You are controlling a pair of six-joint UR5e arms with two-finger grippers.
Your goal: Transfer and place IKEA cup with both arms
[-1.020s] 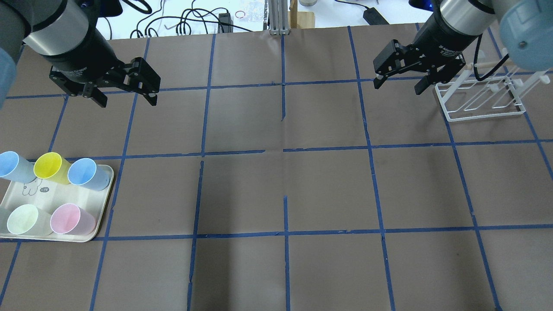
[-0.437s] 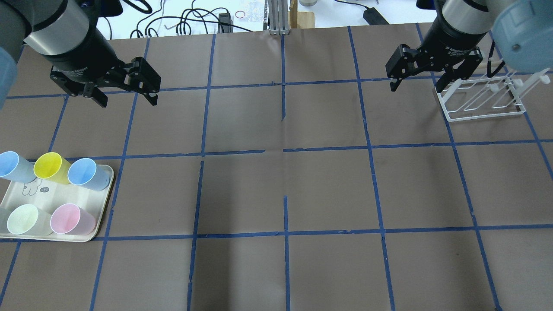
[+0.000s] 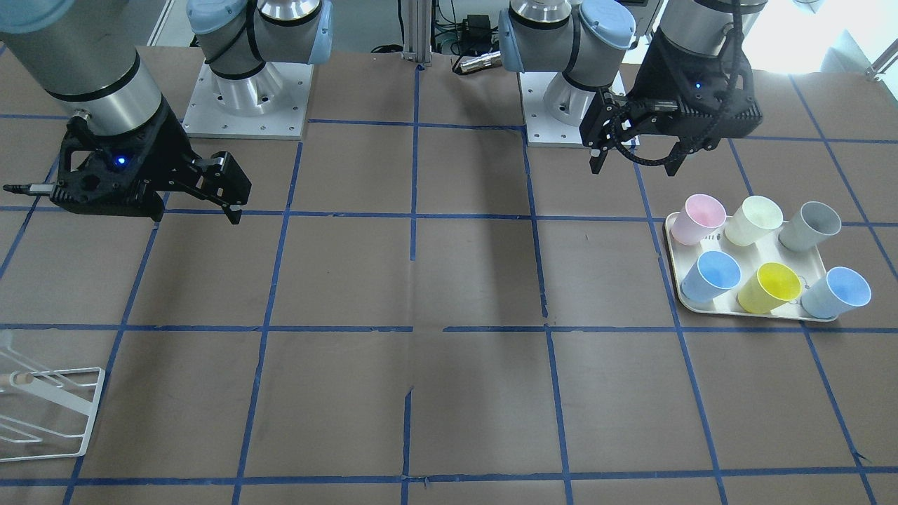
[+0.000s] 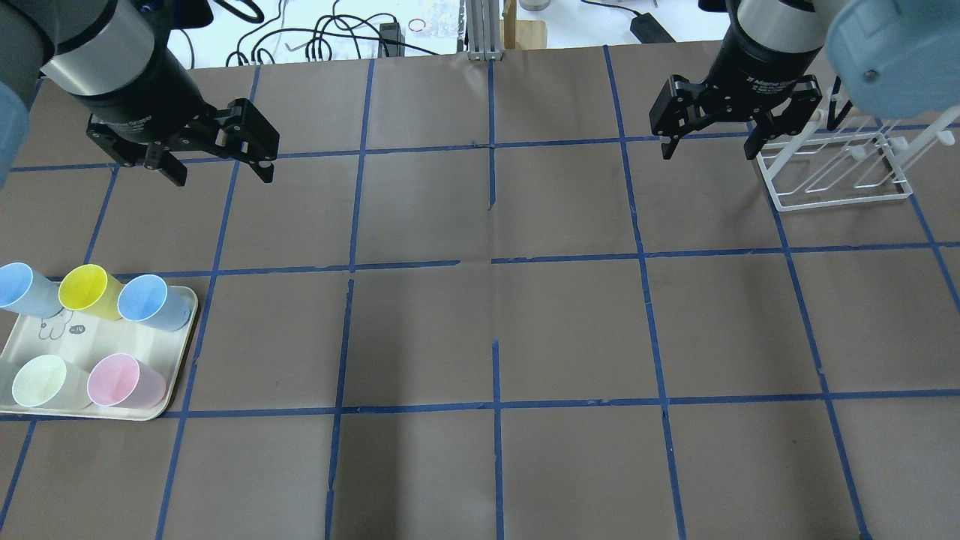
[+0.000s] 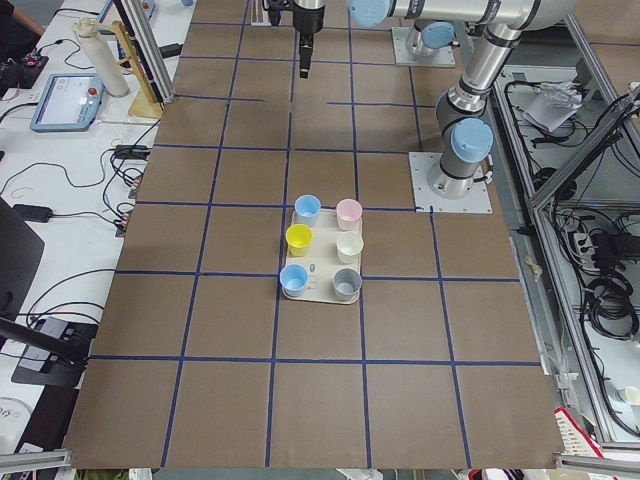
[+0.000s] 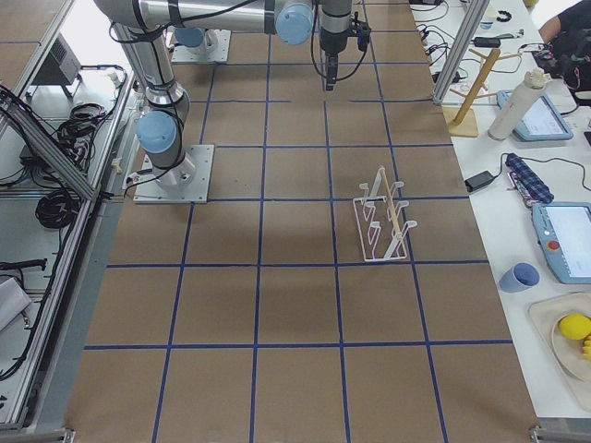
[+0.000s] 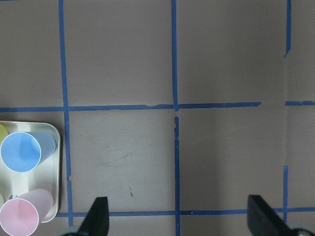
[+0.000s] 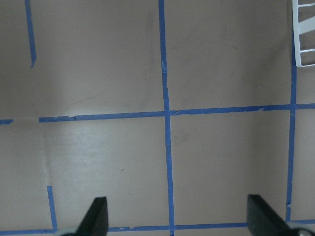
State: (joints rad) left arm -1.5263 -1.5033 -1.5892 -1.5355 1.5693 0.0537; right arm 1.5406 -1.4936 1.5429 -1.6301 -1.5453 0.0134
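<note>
The pale powder-blue IKEA cup (image 4: 19,289) stands upright at the far left corner of a cream tray (image 4: 161,367), also in the front view (image 3: 836,292) and the left side view (image 5: 293,278). It is out of the left wrist view. My left gripper (image 4: 223,178) is open and empty, high above the table, behind and right of the tray; it also shows in the front view (image 3: 635,170) and its own wrist view (image 7: 179,219). My right gripper (image 4: 707,155) is open and empty, just left of a white wire rack (image 4: 832,176), and shows in the front view (image 3: 196,214).
On the tray also stand a deeper sky-blue cup (image 4: 150,300), a yellow cup (image 4: 86,289), a pink cup (image 4: 124,380), a pale green cup (image 4: 41,380) and a grey cup (image 3: 810,224). Brown paper with a blue tape grid (image 4: 491,262) covers the table. Cables lie beyond the far edge.
My right gripper has turned at the wrist so its fingers now point straight down, and shifted slightly beside the rack. The left gripper and the cups have not moved.
</note>
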